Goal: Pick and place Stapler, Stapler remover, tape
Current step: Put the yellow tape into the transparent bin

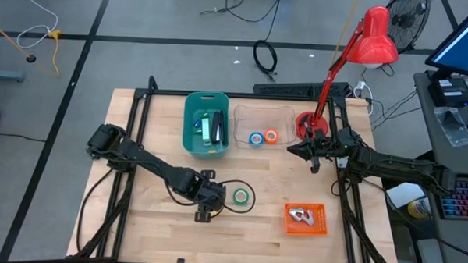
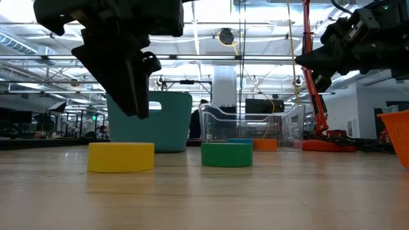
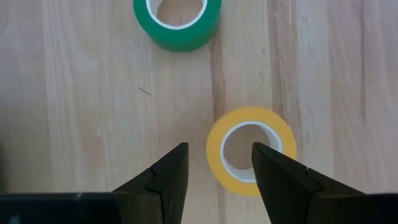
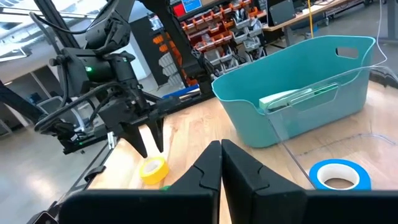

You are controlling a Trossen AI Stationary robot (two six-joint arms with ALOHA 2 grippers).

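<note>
My left gripper (image 3: pixel 221 168) is open and points down above the yellow tape roll (image 3: pixel 249 152), which lies flat on the table. In the low view its fingers (image 2: pixel 137 89) hang clear above the roll (image 2: pixel 121 156). The green roll (image 1: pixel 240 196) lies flat just beyond it. The blue roll (image 1: pixel 255 138) and the orange roll (image 1: pixel 271 136) lie in the clear bin (image 1: pixel 263 114). My right gripper (image 4: pixel 221 155) is shut and empty, in the air beside the clear bin's right end (image 1: pixel 292 151).
A teal bin (image 1: pixel 205 124) with pale and green items in it stands left of the clear bin. An orange tray (image 1: pixel 305 218) with small metal pieces sits at the near right. A red desk lamp (image 1: pixel 354 57) stands at the far right.
</note>
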